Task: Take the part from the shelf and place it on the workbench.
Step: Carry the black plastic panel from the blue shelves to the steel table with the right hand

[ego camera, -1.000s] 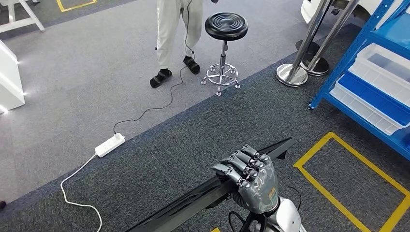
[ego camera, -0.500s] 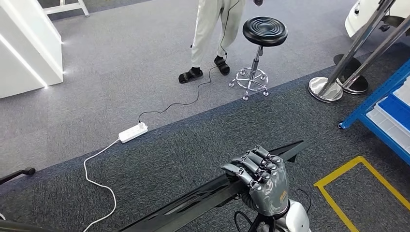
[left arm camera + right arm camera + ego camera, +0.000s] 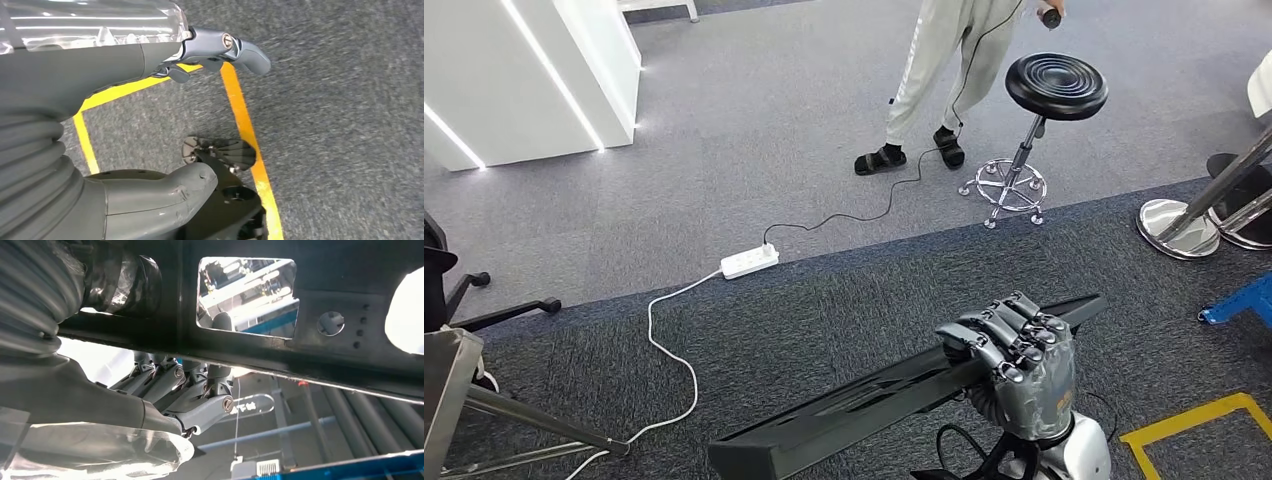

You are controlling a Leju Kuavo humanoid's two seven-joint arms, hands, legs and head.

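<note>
I stand in a lab or workshop hall: grey carpet (image 3: 724, 150) marked with yellow tape (image 3: 1189, 425), a white power strip (image 3: 749, 261) trailing cable, a black stool (image 3: 1056, 86), chrome stanchion bases (image 3: 1176, 228), a white counter (image 3: 524, 75).

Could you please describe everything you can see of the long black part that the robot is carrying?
The long black part is a slender beam of what looks like dark painted metal, with a rectangular cut-out and small round holes visible in the right wrist view. It is held roughly level above the grey carpet, slanting from lower left to upper right in the head view. The right robot hand grips it nearer its far end, fingers curled over its top edge. Nothing else touches it.
</note>
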